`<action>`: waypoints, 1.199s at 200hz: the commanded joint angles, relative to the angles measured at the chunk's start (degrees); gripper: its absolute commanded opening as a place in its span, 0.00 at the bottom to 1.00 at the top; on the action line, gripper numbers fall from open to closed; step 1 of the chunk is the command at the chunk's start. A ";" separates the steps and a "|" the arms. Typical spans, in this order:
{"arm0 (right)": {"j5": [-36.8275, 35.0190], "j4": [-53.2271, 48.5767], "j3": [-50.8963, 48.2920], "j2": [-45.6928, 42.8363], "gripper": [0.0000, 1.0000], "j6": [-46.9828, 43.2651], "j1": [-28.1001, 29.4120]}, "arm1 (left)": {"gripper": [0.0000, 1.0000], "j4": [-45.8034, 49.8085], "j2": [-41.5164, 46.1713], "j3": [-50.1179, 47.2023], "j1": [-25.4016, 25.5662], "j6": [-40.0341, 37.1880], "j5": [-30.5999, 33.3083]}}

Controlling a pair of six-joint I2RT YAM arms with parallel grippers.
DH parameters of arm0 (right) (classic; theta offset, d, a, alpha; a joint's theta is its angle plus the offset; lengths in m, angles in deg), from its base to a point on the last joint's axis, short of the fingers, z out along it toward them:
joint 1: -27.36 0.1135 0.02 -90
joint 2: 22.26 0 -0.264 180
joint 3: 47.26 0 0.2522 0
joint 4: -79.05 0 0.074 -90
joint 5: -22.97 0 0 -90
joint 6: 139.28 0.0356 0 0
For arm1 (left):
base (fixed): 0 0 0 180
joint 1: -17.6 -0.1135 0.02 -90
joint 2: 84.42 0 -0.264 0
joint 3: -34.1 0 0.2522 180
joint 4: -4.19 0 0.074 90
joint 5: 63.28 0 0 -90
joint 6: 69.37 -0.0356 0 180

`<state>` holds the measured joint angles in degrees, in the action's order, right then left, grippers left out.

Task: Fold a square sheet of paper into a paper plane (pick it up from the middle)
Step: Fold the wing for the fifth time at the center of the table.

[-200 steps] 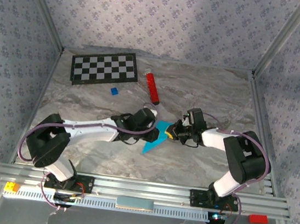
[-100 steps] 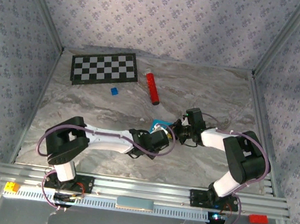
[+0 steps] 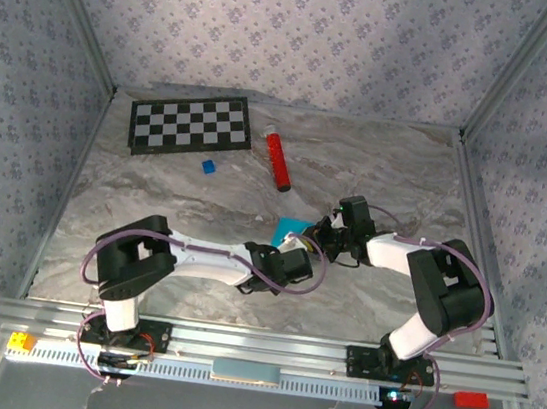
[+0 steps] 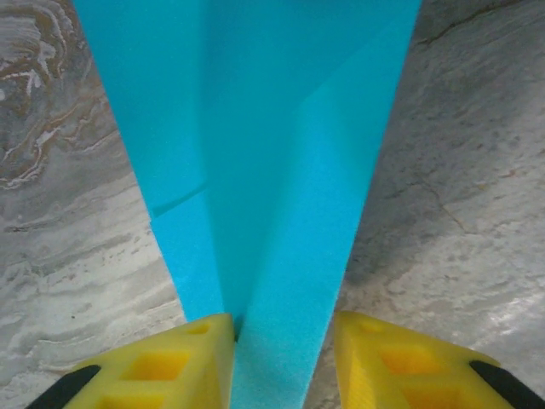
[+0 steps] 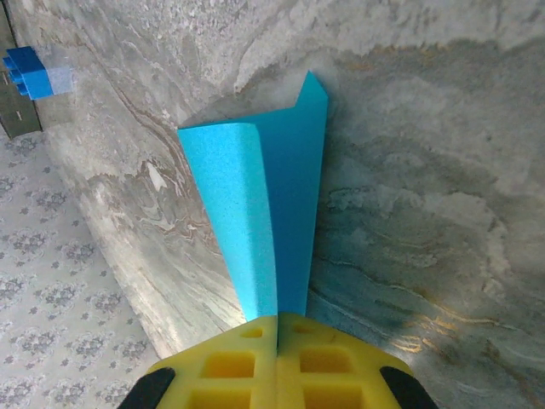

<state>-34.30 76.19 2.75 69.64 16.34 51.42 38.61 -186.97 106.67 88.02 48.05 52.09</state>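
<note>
Over table | right tool pinches folded paper | left tool straddles it

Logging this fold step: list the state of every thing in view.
paper plane, folded lengthwise, one end pinched
right gripper, shut on the paper plane
left gripper, open, fingers either side of the paper plane
red cylinder, lying on its side, untouched
blue block, sitting loose, untouched
checkerboard, lying flat

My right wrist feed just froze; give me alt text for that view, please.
The right gripper, its yellow jaws shut, pinches the folded cyan paper plane, which stretches away over the marble table. A small blue block sits top left.
</note>
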 commanded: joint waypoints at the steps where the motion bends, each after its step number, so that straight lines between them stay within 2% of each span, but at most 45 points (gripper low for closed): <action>1: 0.05 -1.58 1.11 -1.63 0.04 1.00 0.33 | 0.33 1.99 -0.47 1.22 0.59 -0.70 2.49; 52: 0.13 -1.93 0.78 -1.76 0.04 0.91 0.14 | 0.20 1.31 0.14 0.42 0.85 -0.77 3.30; 115: 0.29 -2.02 0.18 -2.42 0.05 0.58 -0.41 | 0.13 1.39 -0.07 0.34 0.82 -0.90 3.29; 163: -1.81 -5.65 0.29 -4.87 0.14 -2.19 -0.67 | 0.05 0.90 -0.11 0.14 0.82 0.02 2.90; 211: -4.83 -12.27 -0.36 -8.10 0.20 -6.19 -2.26 | 0.05 -0.86 -0.72 -0.05 0.52 1.90 1.01; 240: -4.80 -12.59 -2.08 -9.71 0.22 -6.47 -3.76 | 0.11 -3.97 -0.28 -1.88 -0.29 3.22 -2.17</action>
<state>-37.79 66.94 2.31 61.81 11.88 48.79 37.30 -186.97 106.43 88.43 49.40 52.89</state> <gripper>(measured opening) 0.214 0.087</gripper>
